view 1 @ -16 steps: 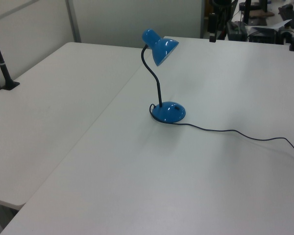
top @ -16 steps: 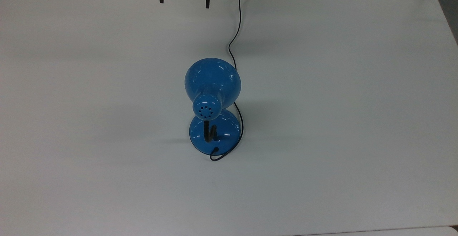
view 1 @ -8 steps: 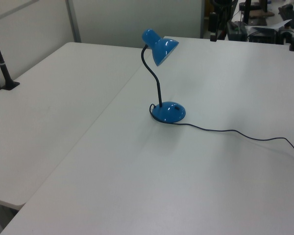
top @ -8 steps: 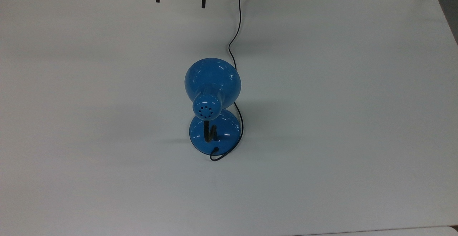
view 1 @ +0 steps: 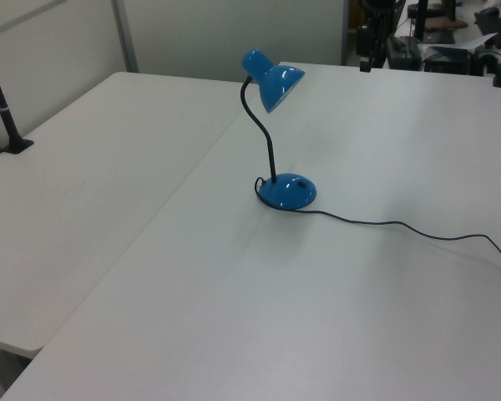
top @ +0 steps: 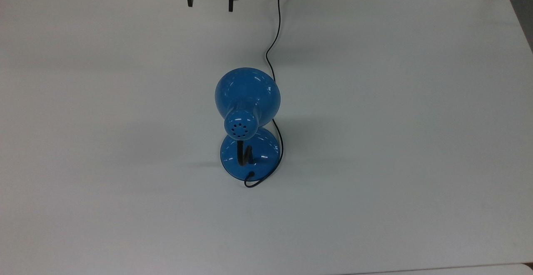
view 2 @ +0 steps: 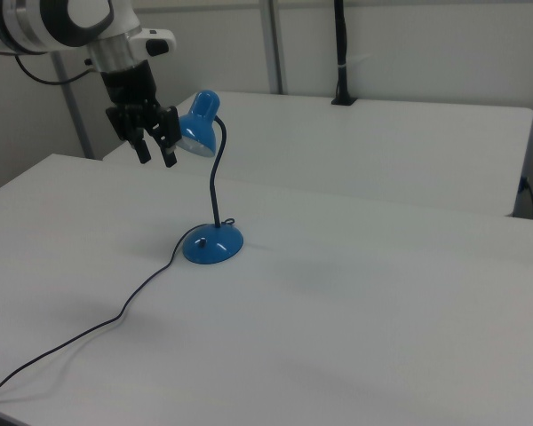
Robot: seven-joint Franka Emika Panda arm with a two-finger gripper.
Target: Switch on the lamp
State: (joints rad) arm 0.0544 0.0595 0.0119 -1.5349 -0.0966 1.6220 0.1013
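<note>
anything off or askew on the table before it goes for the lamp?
Nothing stands out. The lamp stands upright on the table, shade unlit, and its cord trails loosely across the surface. The gripper hangs open at the table's far edge, apart from the lamp.

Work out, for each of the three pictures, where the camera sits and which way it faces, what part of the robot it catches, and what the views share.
Top view: overhead, looking down on the lamp and table; gripper at the top edge.
Left view: raised beside the table, looking across; gripper far behind.
Right view: raised on the opposite side; arm and open gripper beside the shade.
All share the lamp and its cord.
</note>
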